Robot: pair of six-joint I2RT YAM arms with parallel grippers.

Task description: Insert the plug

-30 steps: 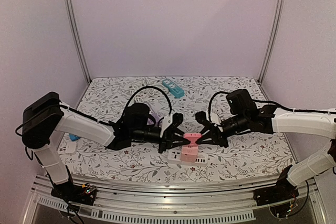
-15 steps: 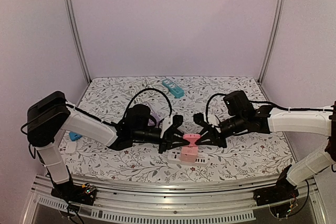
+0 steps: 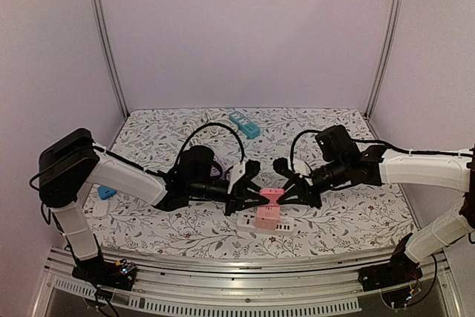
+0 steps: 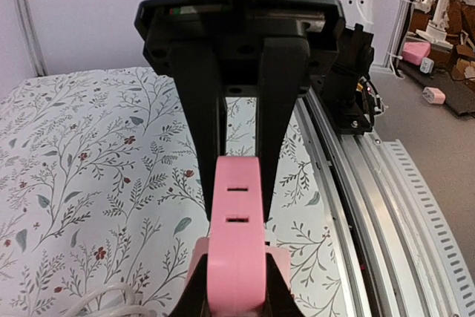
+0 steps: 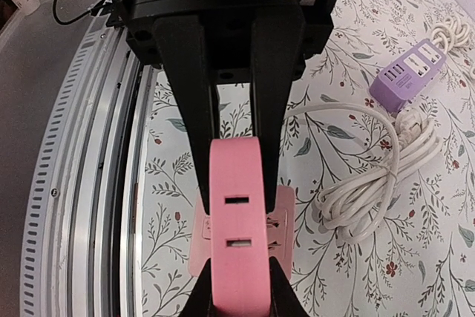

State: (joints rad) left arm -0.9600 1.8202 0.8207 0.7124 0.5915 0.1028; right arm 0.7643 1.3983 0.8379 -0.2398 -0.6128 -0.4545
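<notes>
the pink plug [image 3: 271, 196] hangs just above the middle of the near part of the table [image 3: 356, 220], caught between the two arms that reach in from either side. the left gripper [image 3: 257, 197] is clenched on one end of it and the right gripper [image 3: 284, 197] is clenched on the other. each wrist view shows the opposite fingers [image 4: 278, 116] straddling the far end of the narrow pink body, with its two slots facing up. holding it from both ends likely keeps it level and stops it twisting as it goes down. directly under it sits a pink block [image 3: 267, 217] resting on a white power strip [image 3: 286, 229], which appears to be the seat for the plug. the plug looks lined up over that block but not yet pressed home, since a gap seems to show between them in the top view. the next move probably calls for a straight, even push downward by both arms together, because a tilt could jam the prongs. a purple power strip [image 5: 412, 72] and a coiled white cable [image 5: 364, 183] lie to one side, and a teal power strip [image 3: 244, 125] lies far back, all well apart from the work.
</notes>
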